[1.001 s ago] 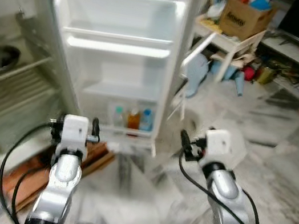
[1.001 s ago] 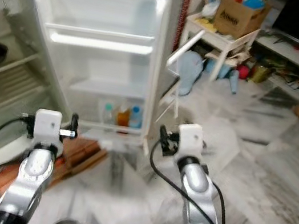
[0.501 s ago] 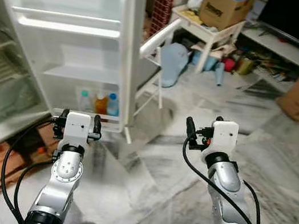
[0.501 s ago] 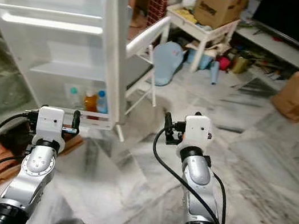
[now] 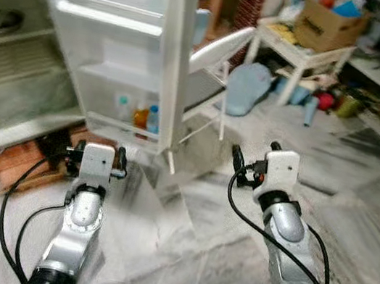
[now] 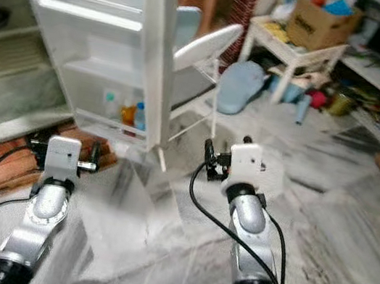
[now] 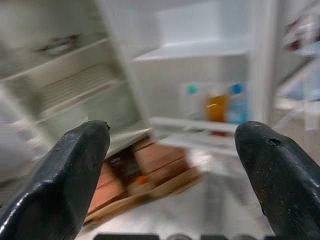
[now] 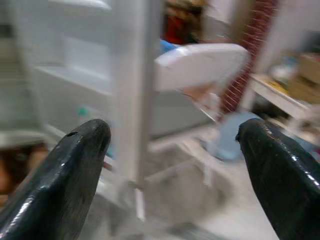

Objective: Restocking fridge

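White fridge door (image 5: 118, 48) stands open, three bottles (image 5: 136, 114) on its lowest shelf. Left gripper (image 7: 170, 165) and right gripper (image 8: 172, 165) spread, empty, above veined marble floor (image 5: 195, 238).

My two silver arms end in white boxy wrist blocks, with black cables looping off each. Left gripper (image 7: 170, 165) and right gripper (image 8: 172, 165) fingers look glossy black, though blurred.

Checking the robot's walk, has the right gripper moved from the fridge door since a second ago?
Slightly: camera swung; right gripper sits right of the fridge door, as before.
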Motion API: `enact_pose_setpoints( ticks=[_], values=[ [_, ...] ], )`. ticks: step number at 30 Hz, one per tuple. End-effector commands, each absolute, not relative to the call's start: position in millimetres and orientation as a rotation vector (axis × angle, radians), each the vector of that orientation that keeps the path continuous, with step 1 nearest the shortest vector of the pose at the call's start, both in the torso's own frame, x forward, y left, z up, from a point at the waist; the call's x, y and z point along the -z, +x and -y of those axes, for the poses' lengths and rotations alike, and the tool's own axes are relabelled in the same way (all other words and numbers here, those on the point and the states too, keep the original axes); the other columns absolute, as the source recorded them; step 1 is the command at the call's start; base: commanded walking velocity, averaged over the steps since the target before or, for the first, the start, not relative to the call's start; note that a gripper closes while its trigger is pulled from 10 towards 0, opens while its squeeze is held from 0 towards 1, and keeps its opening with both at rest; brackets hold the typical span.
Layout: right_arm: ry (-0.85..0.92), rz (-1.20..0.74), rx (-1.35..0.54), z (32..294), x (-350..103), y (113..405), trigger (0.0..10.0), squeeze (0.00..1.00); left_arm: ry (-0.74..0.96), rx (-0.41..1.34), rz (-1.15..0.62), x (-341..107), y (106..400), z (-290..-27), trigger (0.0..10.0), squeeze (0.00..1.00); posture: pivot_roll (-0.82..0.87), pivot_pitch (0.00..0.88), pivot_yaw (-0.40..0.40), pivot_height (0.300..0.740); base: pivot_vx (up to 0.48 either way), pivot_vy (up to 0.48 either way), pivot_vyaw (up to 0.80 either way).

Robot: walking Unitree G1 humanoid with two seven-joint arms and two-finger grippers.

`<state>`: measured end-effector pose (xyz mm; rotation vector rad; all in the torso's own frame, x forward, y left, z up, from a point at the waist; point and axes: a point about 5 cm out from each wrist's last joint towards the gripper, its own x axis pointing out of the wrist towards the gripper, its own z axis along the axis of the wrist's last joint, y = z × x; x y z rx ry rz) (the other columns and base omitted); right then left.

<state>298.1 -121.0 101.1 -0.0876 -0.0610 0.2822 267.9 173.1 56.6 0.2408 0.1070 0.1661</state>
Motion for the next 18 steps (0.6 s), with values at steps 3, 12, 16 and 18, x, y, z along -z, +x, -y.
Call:
enact_pose_setpoints(
  ticks=[3, 12, 16, 18],
  values=[
    [-0.123, 0.087, -0.294, 124.8, -103.1, 296.9, 10.0, 0.0, 0.231, -0.146, -0.082, -60.8, 270.9, -167.3, 10.0, 0.0, 0.08, 0.049, 0.003, 0.74, 0.37, -0.303, 0.61],
    [-0.105, 0.095, -0.304, 123.0, -103.6, 297.5, 10.0, 0.0, 0.221, -0.148, -0.083, -60.3, 269.2, -167.5, 10.0, 0.0, 0.08, 0.056, 0.007, 0.74, 0.456, 0.0, 0.61],
    [-0.108, 0.096, -0.3, 123.6, -103.2, 296.8, 10.0, 0.0, 0.219, -0.143, -0.082, -60.3, 269.0, -166.8, 10.0, 0.0, 0.08, 0.059, 0.007, 0.74, 0.461, 0.0, 0.4],
    [-0.111, 0.105, -0.291, 124.8, -103.8, 296.1, 10.0, 0.0, 0.214, -0.139, -0.079, -60.9, 269.2, -164.8, 10.0, 0.0, 0.08, 0.062, 0.008, 0.74, 0.458, 0.0, 0.0]
  ],
)
